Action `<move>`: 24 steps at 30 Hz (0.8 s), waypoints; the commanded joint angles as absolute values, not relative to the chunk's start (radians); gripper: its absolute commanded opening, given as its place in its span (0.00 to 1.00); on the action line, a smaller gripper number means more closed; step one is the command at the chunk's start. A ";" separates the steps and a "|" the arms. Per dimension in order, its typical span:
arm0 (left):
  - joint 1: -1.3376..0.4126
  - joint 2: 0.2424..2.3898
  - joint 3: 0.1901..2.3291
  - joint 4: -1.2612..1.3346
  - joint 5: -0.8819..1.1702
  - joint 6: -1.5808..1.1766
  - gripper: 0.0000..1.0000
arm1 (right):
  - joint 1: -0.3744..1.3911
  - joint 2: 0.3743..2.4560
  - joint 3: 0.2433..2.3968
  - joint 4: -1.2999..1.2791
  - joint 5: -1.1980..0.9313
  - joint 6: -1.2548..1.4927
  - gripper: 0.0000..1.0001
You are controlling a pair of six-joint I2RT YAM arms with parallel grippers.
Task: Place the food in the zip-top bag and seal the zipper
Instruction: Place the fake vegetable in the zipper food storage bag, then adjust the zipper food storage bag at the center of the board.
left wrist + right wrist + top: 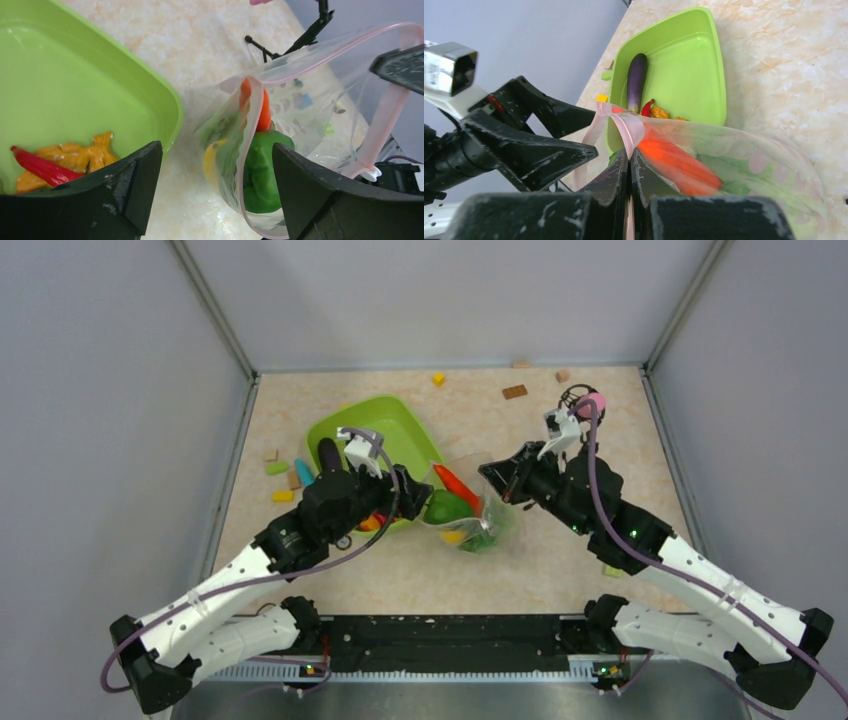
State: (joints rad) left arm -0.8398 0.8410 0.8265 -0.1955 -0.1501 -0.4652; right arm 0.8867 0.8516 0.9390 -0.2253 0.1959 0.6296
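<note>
Nearest us, the right gripper (pixel 630 156) is pinched tight on the pink zipper (pixel 631 131), holding that edge of the zip-top bag (pixel 320 100) up off the tabletop (pixel 520 575). The bag sits between the two arms, its mouth turned toward the left gripper (pixel 215 159), whose jaws stand wide and hold nothing. Pale pink print on the bag wall is too blurred for us to read. Inside we see a green pepper (pixel 262 175), a lemon (pixel 209 159) and a carrot (pixel 263 114), its long axis slanting up toward the mouth. Just beside the bag, the lime tray (pixel 684 65) holds an eggplant (pixel 636 80) lying lengthwise along its left wall, a red chilli (pixel 40 167) and an orange piece (pixel 82 152) we cannot identify. Coloured blocks (pixel 277 468) lie left of the tray. More blocks (pixel 514 392) and a black wire object (pixel 575 395) with a pink top sit near the back wall.
</note>
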 commanded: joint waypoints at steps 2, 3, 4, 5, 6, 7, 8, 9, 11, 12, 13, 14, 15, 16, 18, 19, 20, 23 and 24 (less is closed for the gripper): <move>-0.843 0.906 0.876 -0.254 -0.101 -0.506 0.55 | 0.878 0.838 0.963 -0.148 0.219 0.607 0.00; -0.842 0.918 0.886 -0.256 -0.076 -0.499 0.39 | 0.878 0.838 0.963 -0.152 0.226 0.605 0.00; -0.842 0.928 0.895 -0.256 -0.067 -0.497 0.13 | 0.878 0.837 0.963 -0.156 0.234 0.605 0.00; -0.842 0.933 0.900 -0.251 -0.063 -0.496 0.00 | 0.878 0.837 0.963 -0.161 0.238 0.598 0.00; -0.842 0.935 0.902 -0.230 -0.070 -0.495 0.00 | 0.878 0.837 0.967 -0.169 0.238 0.584 0.00; -0.843 0.936 0.903 -0.208 -0.087 -0.492 0.00 | 0.879 0.837 0.971 -0.182 0.230 0.561 0.00; -0.842 0.936 0.908 -0.192 -0.108 -0.491 0.00 | 0.878 0.838 0.981 -0.208 0.220 0.531 0.00; -0.842 0.941 0.918 -0.178 -0.126 -0.491 0.00 | 0.879 0.842 0.995 -0.252 0.210 0.503 0.00; -0.843 0.964 0.950 -0.154 -0.138 -0.480 0.00 | 0.879 0.855 1.028 -0.368 0.199 0.468 0.03; -0.844 0.981 0.972 -0.141 -0.134 -0.474 0.00 | 0.878 0.862 1.045 -0.429 0.202 0.464 0.11; -0.843 1.003 0.994 -0.126 -0.120 -0.468 0.00 | 0.879 0.869 1.057 -0.485 0.210 0.466 0.20; -0.844 1.027 1.016 -0.115 -0.101 -0.466 0.00 | 0.878 0.875 1.065 -0.522 0.223 0.480 0.31; -0.844 1.052 1.039 -0.103 -0.080 -0.465 0.00 | 0.879 0.878 1.062 -0.537 0.245 0.507 0.45; -0.844 1.075 1.062 -0.091 -0.058 -0.465 0.00 | 0.879 0.883 1.055 -0.538 0.272 0.524 0.55; -0.844 1.120 1.108 -0.084 -0.036 -0.474 0.00 | 0.878 0.908 1.064 -0.562 0.304 0.562 0.61; -0.844 1.143 1.133 -0.082 -0.032 -0.477 0.00 | 0.878 0.927 1.079 -0.597 0.314 0.581 0.61; -0.844 1.163 1.162 -0.088 -0.033 -0.483 0.00 | 0.879 0.944 1.094 -0.622 0.310 0.593 0.61; -0.844 1.216 1.251 -0.120 -0.053 -0.465 0.00 | 0.880 0.986 1.127 -0.704 0.303 0.634 0.60; -0.844 1.231 1.291 -0.137 -0.071 -0.449 0.00 | 0.880 0.992 1.137 -0.728 0.309 0.644 0.58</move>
